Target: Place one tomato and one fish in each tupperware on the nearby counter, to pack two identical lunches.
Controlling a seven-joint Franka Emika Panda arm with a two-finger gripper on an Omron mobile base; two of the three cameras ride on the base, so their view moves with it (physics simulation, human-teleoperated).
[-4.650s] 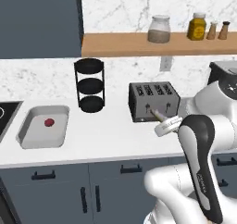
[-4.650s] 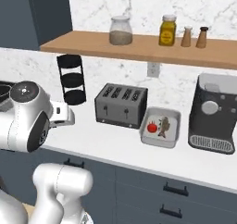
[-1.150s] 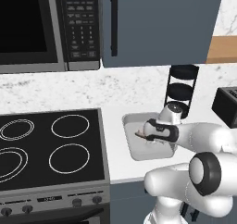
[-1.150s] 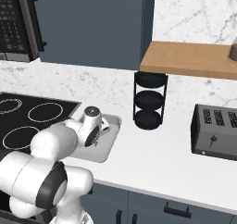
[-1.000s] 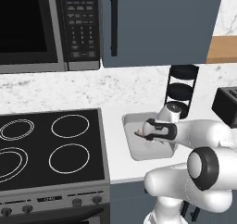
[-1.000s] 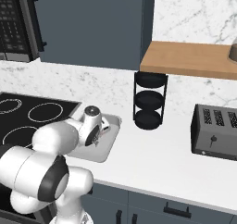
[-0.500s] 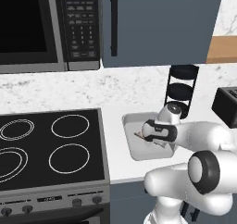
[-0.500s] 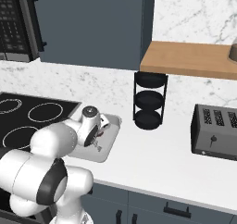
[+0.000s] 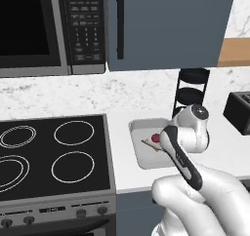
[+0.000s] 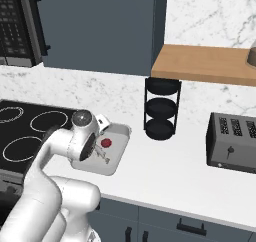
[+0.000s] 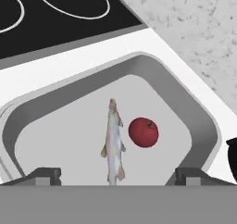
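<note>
A light-grey tupperware (image 11: 152,63) sits on the white counter (image 9: 128,174) just right of the stove. Inside it lie a red tomato (image 11: 143,132) and a slim silvery fish (image 11: 113,140), side by side without touching. My gripper (image 11: 118,176) hangs open just above the tub. Its two dark fingertips (image 11: 44,174) stand wide apart on either side of the fish's tail, holding nothing. From the base, the same tupperware (image 9: 141,154) (image 10: 116,158) shows the tomato (image 9: 155,138) (image 10: 105,143) and the fish (image 9: 148,145) (image 10: 103,157), partly behind my arm.
A black stove top (image 9: 53,157) borders the tub on its left, under a microwave (image 9: 44,30). A black three-tier rack (image 10: 161,108) stands behind the tub on the right. Farther right are a toaster (image 10: 232,141) and a wooden shelf (image 10: 205,63) above.
Over the last second the gripper has opened and let the fish go into the tub beside the tomato. Since the oldest frames the base has driven left, from the toaster to the stove.
</note>
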